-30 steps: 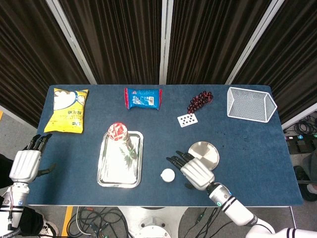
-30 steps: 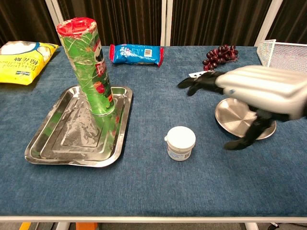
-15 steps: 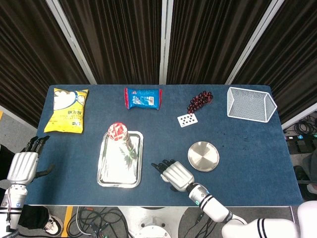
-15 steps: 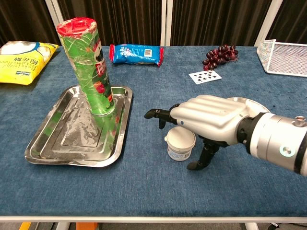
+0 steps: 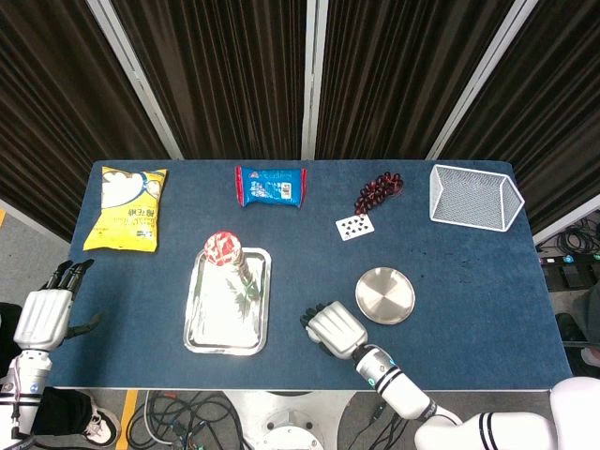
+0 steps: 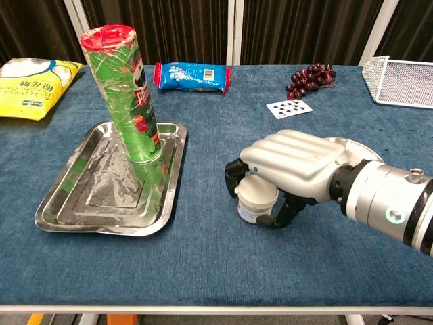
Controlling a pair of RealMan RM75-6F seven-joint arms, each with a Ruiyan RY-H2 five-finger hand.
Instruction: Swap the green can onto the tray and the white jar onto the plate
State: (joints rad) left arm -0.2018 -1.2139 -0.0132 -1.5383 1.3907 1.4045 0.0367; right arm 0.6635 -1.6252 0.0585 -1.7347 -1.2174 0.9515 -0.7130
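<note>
Right hand (image 6: pixel 291 169): wrapped over the white jar (image 6: pixel 256 200), fingers curled down one side, thumb on the other; the jar stands on the surface (image 6: pixel 203 257).
Left hand (image 5: pixel 45 317): off the surface's left edge, holding nothing, fingers extended.
Green can (image 6: pixel 125 95): upright on the tray (image 6: pixel 67 210); that half appears done.
Plate (image 5: pixel 384 295): bare, just right of the hand.
Risk, grip: the hold is high near the lid; the jar could slip or tip on lifting.
Risk, transfer: the plate rim is close; a low carry may knock or shift it.
Risk, release: an off-centre set-down may leave the jar straddling the rim.
</note>
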